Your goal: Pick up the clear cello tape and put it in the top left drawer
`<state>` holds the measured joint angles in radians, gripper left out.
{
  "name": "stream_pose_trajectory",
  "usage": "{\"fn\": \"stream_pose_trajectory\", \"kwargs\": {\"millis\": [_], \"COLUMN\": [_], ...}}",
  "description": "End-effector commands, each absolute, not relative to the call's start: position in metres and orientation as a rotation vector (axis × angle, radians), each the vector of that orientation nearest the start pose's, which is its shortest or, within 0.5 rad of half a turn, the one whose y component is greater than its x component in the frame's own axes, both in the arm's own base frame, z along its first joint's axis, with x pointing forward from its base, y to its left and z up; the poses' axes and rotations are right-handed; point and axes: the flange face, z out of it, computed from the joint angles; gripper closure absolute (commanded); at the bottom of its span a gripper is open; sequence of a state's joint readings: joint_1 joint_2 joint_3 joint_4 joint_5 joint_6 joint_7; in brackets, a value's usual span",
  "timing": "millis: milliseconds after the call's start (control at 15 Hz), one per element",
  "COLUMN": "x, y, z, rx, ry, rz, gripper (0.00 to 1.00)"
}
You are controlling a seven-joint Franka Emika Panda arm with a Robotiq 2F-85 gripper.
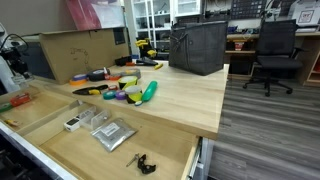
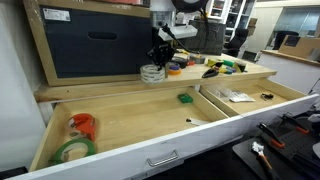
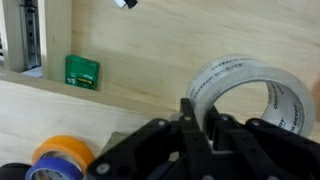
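Worktop (image 1: 180,95) sits behind open top left drawer (image 2: 130,120). Tool (image 2: 157,62) above drawer's back edge, clamped on rim of clear tape (image 3: 230,70), roll hanging under it. In drawer: orange roll (image 2: 82,124), green roll (image 2: 72,150) near front at one end; sm. green box (image 2: 185,98) near back wall, other end.

wooden desk (image 1: 185,100) carries tools (image 1: 115,88), black bag (image 1: 197,48).
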<state>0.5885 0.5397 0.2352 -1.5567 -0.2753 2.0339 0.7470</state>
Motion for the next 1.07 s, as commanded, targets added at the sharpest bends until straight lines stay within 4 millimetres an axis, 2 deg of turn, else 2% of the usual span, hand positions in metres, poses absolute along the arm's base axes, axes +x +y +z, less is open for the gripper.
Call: {"fn": "stream_pose_trajectory", "kwargs": {"millis": [0,333,667,1000], "x": [0.510,0.513,0.493,0.482], "y": [0.489,0.529,0.580,0.596], "z": [0.316,0.269,0.242,0.206], "rx": [-3.234,-3.190,-3.084,-3.094], "ry": [-0.336,-0.509,-0.731,-0.856], "rz": [-0.030,0.061,0.194,0.353], "gripper": [0.96,0.96,0.96,0.96]}}
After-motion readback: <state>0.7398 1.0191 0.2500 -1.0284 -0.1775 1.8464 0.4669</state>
